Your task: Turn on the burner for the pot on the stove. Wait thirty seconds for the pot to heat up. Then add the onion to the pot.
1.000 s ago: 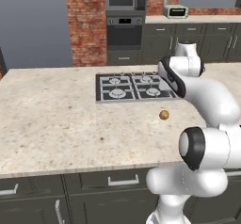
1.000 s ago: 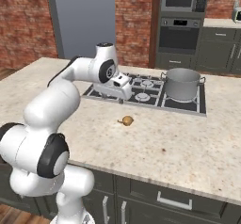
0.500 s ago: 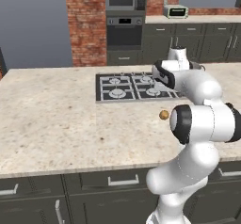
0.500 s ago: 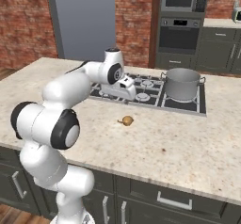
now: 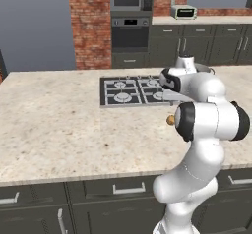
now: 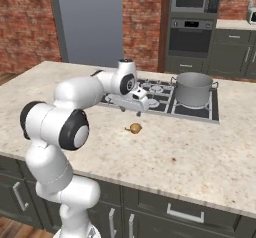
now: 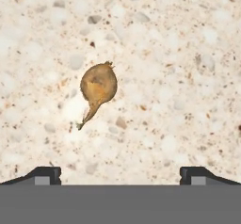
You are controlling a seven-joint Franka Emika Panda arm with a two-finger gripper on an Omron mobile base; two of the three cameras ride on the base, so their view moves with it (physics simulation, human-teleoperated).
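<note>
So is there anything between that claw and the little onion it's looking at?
Nothing visible. The gripper hangs open above the speckled countertop, and the onion lies on bare stone ahead of it, apart from the fingertips. The pot stands off to one side on the stove.

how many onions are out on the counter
1. The onion lies on the counter in front of the stove, below the open gripper. None in the pot that I can see.
</note>
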